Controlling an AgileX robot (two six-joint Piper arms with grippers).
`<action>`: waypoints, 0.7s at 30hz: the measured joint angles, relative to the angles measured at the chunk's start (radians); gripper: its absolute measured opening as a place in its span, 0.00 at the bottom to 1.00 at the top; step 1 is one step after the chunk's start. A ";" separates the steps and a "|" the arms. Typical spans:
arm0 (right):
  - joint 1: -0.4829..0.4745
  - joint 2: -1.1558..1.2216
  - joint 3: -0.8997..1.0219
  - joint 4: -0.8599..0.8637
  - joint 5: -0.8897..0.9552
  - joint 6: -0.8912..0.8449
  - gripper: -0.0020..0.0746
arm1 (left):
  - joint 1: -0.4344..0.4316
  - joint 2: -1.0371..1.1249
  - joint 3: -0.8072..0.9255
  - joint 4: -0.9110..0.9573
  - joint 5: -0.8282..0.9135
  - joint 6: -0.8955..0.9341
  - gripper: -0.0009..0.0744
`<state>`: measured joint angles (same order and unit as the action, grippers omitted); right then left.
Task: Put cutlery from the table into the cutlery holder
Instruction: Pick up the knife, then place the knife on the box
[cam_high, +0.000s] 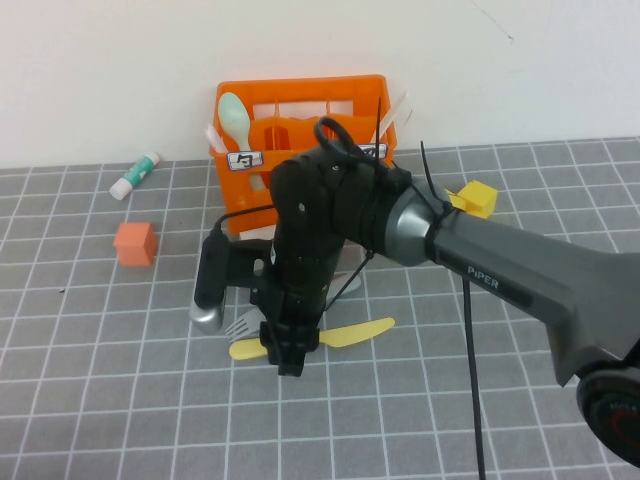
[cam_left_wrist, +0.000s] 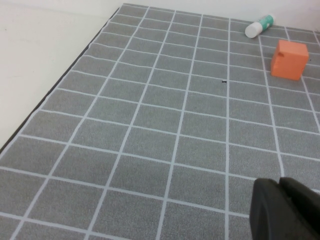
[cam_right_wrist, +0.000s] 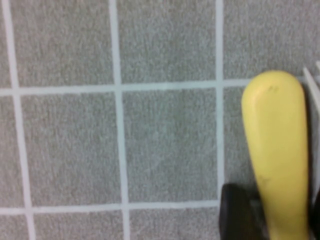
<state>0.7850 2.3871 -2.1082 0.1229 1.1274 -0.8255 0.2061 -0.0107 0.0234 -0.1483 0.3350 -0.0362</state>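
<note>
Pale yellow knife (cam_high: 355, 333) lies flat on the grey table (cam_high: 100, 400), in front of the orange cutlery holder (cam_high: 300, 110). Right gripper (cam_high: 287, 352) is down at the knife's middle, fingers open around it; the right wrist view shows the rounded yellow end between the dark fingertips (cam_right_wrist: 237, 212). Grey fork (cam_high: 238, 324) lies just beside the knife. Left gripper (cam_left_wrist: 287, 210) sits raised over bare table, can't tell its fingers. Orange cube (cam_high: 134, 244) and glue stick (cam_high: 135, 175) sit off to the left.
</note>
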 joint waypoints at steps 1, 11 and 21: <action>0.000 0.000 0.000 -0.002 0.005 0.000 0.41 | 0.000 0.000 0.000 -0.002 0.000 0.000 0.01; 0.000 -0.001 -0.036 -0.013 0.066 0.075 0.21 | 0.000 0.000 0.000 -0.002 0.000 0.000 0.01; -0.047 -0.276 0.110 0.248 0.095 0.041 0.21 | 0.000 0.000 0.000 -0.002 0.000 0.000 0.01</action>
<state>0.7375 2.1106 -1.9986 0.3714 1.2220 -0.7840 0.2061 -0.0107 0.0234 -0.1503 0.3350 -0.0362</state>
